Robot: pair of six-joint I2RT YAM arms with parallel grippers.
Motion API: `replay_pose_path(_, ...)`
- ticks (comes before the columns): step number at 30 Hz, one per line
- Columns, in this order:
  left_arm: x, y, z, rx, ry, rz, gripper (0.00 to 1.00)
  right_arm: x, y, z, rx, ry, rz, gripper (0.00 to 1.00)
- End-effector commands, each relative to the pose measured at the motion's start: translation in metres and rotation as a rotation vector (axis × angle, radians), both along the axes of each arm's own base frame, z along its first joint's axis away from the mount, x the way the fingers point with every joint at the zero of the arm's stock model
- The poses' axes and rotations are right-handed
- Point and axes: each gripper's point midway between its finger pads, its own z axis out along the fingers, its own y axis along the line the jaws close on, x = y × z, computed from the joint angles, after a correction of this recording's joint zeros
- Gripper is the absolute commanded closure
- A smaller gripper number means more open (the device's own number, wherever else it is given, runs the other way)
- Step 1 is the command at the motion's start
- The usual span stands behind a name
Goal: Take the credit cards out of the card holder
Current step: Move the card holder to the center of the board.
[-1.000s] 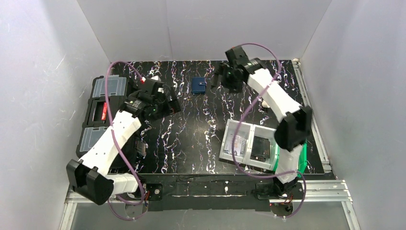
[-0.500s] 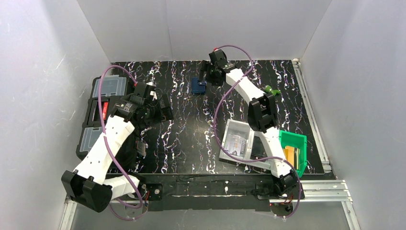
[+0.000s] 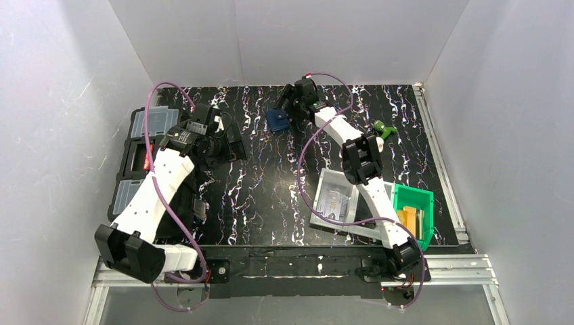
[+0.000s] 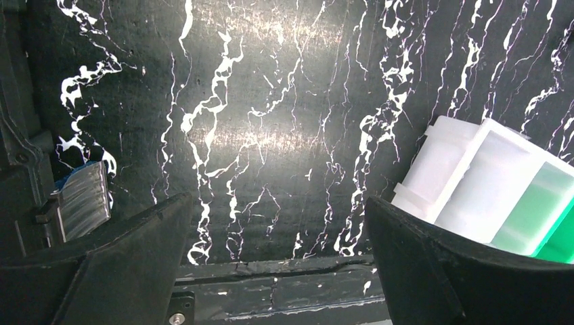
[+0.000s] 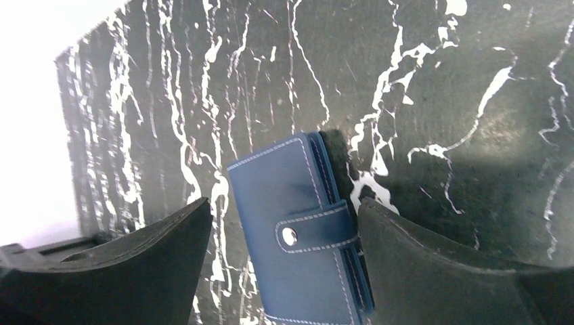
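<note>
Right wrist view gives what the overhead cannot: the card holder (image 5: 284, 183) lies folded shut on the black marbled tabletop (image 5: 440, 101) with its snap tab (image 5: 315, 230) fastened across the front. My right fingers (image 5: 135, 271) stand spread on either side of it. One is right at its edge and the other is clear of it, so they are released and not clamping.

Top external view places the holder toward the far side of the tabletop, near the middle. It also shows the containers. A green bin (image 3: 414, 191) at the near right holds yellow-orange pieces (image 3: 408, 220). Beside it, a clear compartment tray (image 3: 329, 175) has something pale and flat (image 3: 333, 203) in its left section. A black organiser case (image 3: 128, 152) sits along the left edge.

Left wrist view shows my left fingers (image 4: 122, 271) wide apart over bare tabletop, grasping nothing, with a white-and-green box (image 4: 487, 183) beside them.
</note>
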Motion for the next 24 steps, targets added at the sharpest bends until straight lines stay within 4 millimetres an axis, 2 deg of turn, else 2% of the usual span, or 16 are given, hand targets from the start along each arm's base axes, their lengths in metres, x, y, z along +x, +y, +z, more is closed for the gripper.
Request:
replay_pose_path(1, 0.005, 0.006, 0.009, 0.004, -0.003, 0.0, 0.0, 0.014, 0.013, 0.012, 0.158, 0.006, -0.025, 0.15)
replay_pose_path(5, 0.014, 0.011, 0.006, -0.004, 0.011, 0.039, 0.0, -0.005, 0.022, -0.005, 0.201, 0.115, 0.017, 0.19)
replay_pose_path(12, 0.028, 0.005, 0.004, -0.066, 0.04, 0.063, 0.0, -0.046, 0.039, -0.028, 0.262, 0.311, 0.114, 0.31)
replay_pose_path(16, 0.042, 0.006, 0.001, -0.08, 0.028, 0.106, 0.0, -0.077, 0.053, -0.029, 0.257, 0.38, 0.206, 0.37)
replay_pose_path(19, 0.06, 0.001, -0.008, -0.101, 0.029, 0.118, 0.0, -0.097, 0.049, -0.031, 0.207, 0.425, 0.222, 0.46)
replay_pose_path(22, 0.089, -0.009, -0.022, -0.11, 0.031, 0.103, 0.0, -0.111, 0.042, -0.032, 0.177, 0.453, 0.232, 0.58)
replay_pose_path(24, 0.113, -0.008, -0.034, -0.079, 0.011, 0.095, 0.0, -0.116, 0.04, -0.032, 0.168, 0.47, 0.234, 0.66)
